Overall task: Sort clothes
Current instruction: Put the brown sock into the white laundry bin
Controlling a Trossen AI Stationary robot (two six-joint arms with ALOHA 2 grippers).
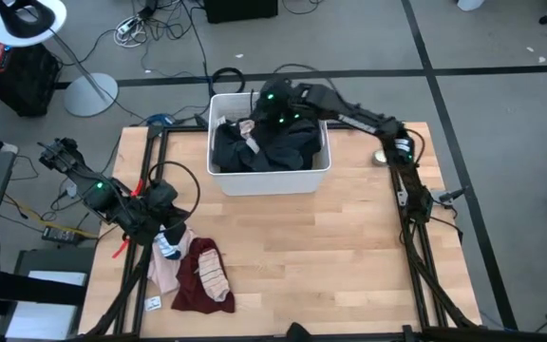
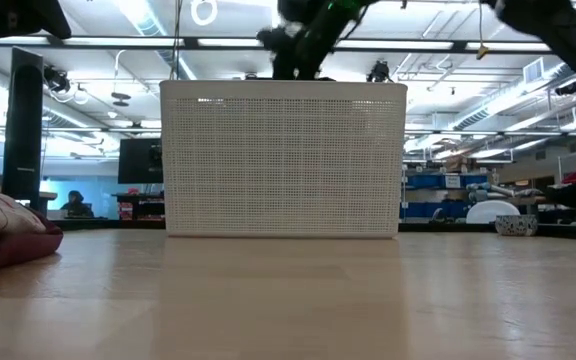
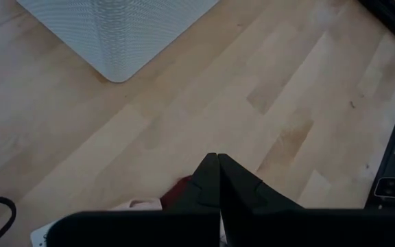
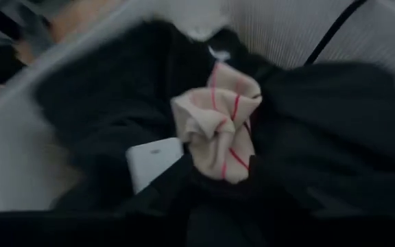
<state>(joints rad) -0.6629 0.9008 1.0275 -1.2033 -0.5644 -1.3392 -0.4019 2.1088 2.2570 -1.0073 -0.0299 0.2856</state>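
Observation:
A white bin (image 1: 269, 179) stands at the table's far middle and holds dark garments (image 1: 278, 147) and a cream sock with red stripes (image 4: 218, 130). My right gripper (image 1: 275, 114) hangs over the bin's far side, just above the dark garments (image 4: 321, 137). A small pile lies at the near left: a pink garment (image 1: 164, 271), a maroon garment (image 1: 198, 285), a striped sock (image 1: 215, 271) and a blue-and-white sock (image 1: 169, 247). My left gripper (image 3: 218, 168) is shut and empty well above this pile, whose maroon cloth (image 3: 177, 192) shows below the fingers.
Bare wooden table (image 1: 349, 256) lies to the near right of the bin. Dark frame rails (image 1: 411, 218) run along the table's left and right sides. A small round object (image 1: 380, 157) sits at the far right. The bin (image 2: 283, 160) fills the middle of the low view.

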